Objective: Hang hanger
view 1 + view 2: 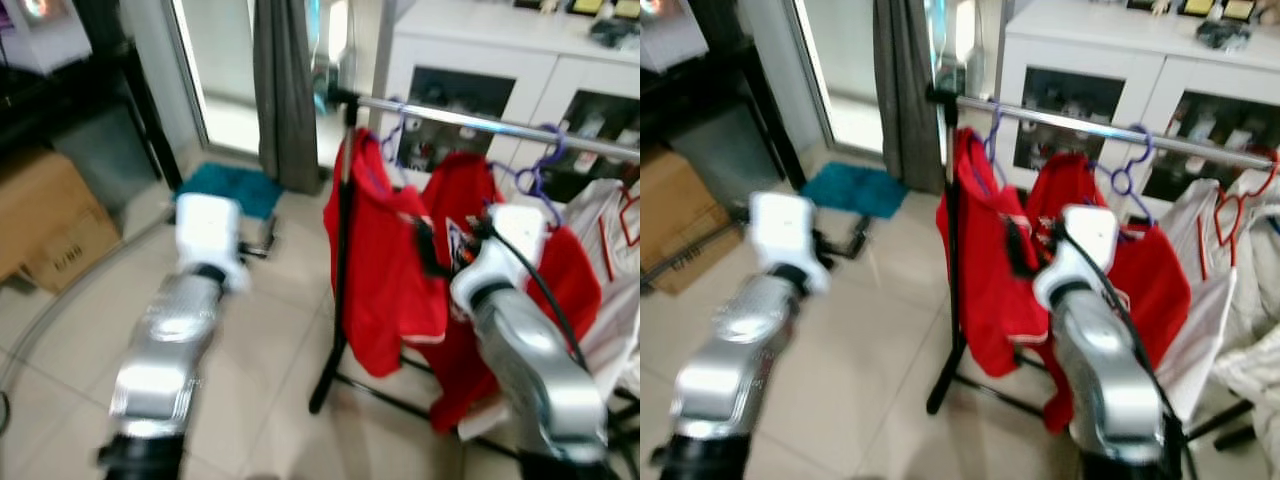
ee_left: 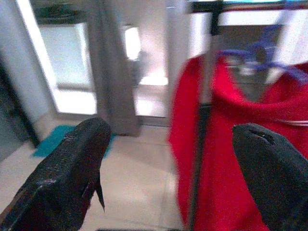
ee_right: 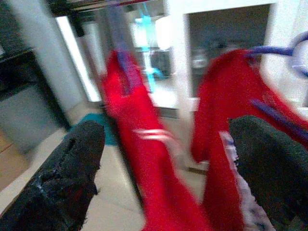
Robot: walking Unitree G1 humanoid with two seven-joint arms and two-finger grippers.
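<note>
shirts (image 1: 385, 270) on rail (image 1: 480, 122), cabinet (image 1: 480, 60) behind

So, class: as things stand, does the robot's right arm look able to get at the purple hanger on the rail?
Probably yes. The right gripper, fingers open and holding nothing, is raised in front of the red shirts, just below the purple hanger on the rail. Nothing stands between them.

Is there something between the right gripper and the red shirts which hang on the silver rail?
Nothing visible. The open right gripper faces the red shirts on purple hangers directly; only air lies between. The silver metal rail runs above them.
</note>
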